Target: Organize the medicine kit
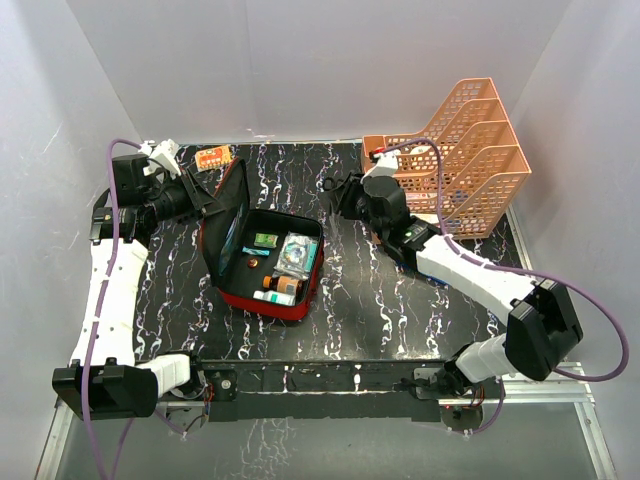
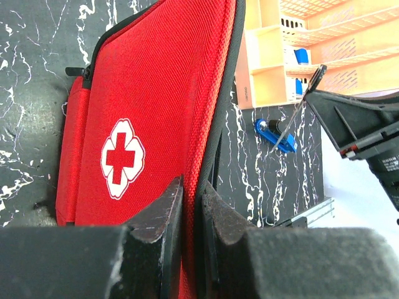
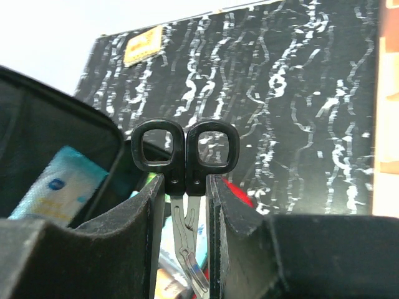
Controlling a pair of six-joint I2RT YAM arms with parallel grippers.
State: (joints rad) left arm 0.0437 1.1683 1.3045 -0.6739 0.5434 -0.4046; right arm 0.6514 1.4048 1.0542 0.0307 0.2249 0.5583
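The red medicine kit [image 1: 262,300] lies open left of the table's centre, with several small packs and bottles inside. Its lid [image 1: 232,215] stands upright; the white cross [image 2: 121,159] on its red outside [image 2: 156,93] shows in the left wrist view. My left gripper [image 1: 205,195] is shut on the lid's edge [image 2: 192,193]. My right gripper [image 1: 337,195] is just right of the kit, above the table. It is shut [image 3: 186,187] on a pair of black-handled scissors [image 3: 186,149], handles up and blades pointing down.
An orange tiered tray [image 1: 470,160] stands at the back right. An orange blister pack [image 1: 213,157] lies at the back left. A blue object [image 2: 274,134] lies on the table near the tray. The kit holds a teal box [image 1: 296,252] and an orange bottle [image 1: 280,285].
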